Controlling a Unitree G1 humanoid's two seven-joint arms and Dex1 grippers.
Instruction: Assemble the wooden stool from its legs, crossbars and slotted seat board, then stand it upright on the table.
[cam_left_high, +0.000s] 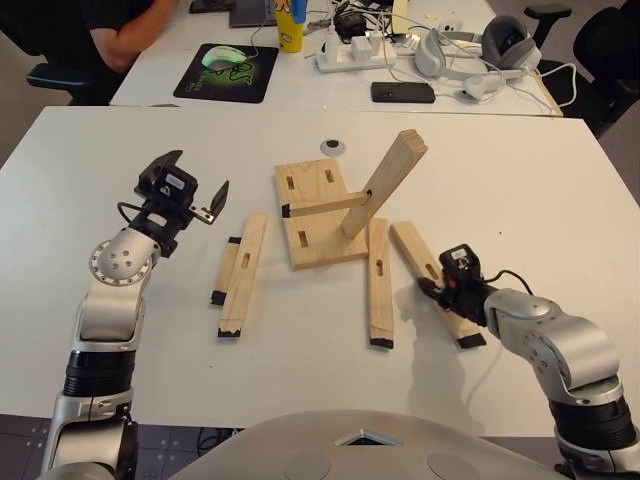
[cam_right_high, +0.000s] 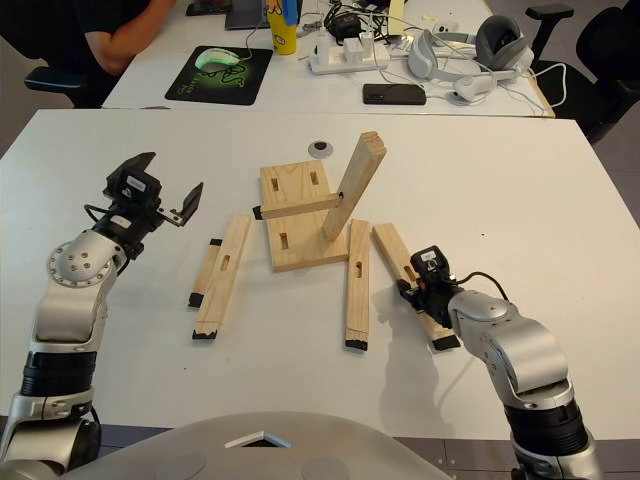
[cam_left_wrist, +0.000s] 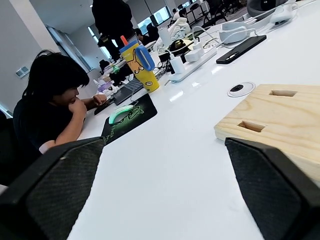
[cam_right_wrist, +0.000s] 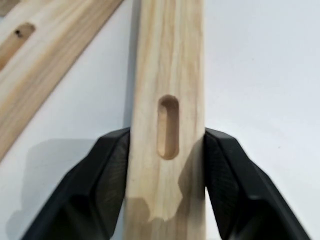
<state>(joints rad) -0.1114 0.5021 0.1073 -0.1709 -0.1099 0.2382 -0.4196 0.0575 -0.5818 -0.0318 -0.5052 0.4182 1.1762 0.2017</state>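
One leg (cam_left_high: 390, 180) (crossbar (cam_left_high: 325, 207) attached) is slotted into the seat board (cam_left_high: 312, 250) mid-worktop (cam_left_high: 560, 200); three are left, the loose leg (cam_left_high: 418, 255) at 4 o'clock clamped in the right gripper (cam_left_high: 447, 292), the left gripper (cam_left_high: 195, 185) held apart at 9 o'clock.

An office: at twelve o'clock a second table (cam_left_high: 320, 92) carries a mouse pad (cam_left_high: 245, 82), power strip (cam_left_high: 360, 55) and headphones (cam_left_high: 508, 38); office chair (cam_left_high: 605, 50) at one o'clock.

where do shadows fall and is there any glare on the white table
left eye view: a soft shadow lies on the table beside the leg that the right jaws hold; right wrist view: a grey shadow sits next to that leg; left wrist view: bright sheen on the table near the phone.
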